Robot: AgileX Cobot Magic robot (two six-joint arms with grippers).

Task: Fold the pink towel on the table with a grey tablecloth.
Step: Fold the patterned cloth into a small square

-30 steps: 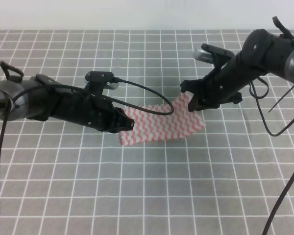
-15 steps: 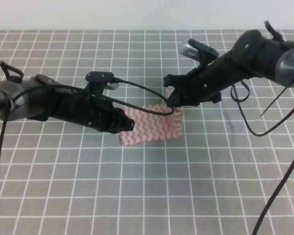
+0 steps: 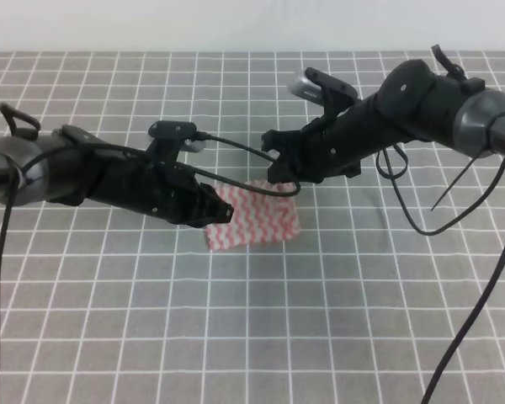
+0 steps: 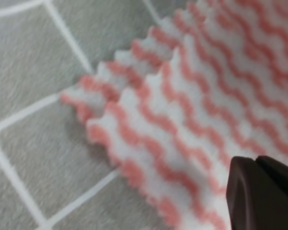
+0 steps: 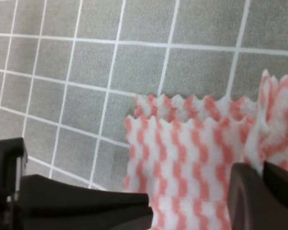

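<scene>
Towel [image 3: 257,224] edges doubled over on grey grid table [image 3: 320,320], both tools [image 3: 221,212] [image 3: 279,172] pinching it.

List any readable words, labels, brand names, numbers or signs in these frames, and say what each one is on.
None can be read in any view.
The pink towel carries only wavy stripes, no text.
The table with a grey tablecloth shows only a white grid.
The left end effector and right end effector are plain black, with no legible marking.
</scene>
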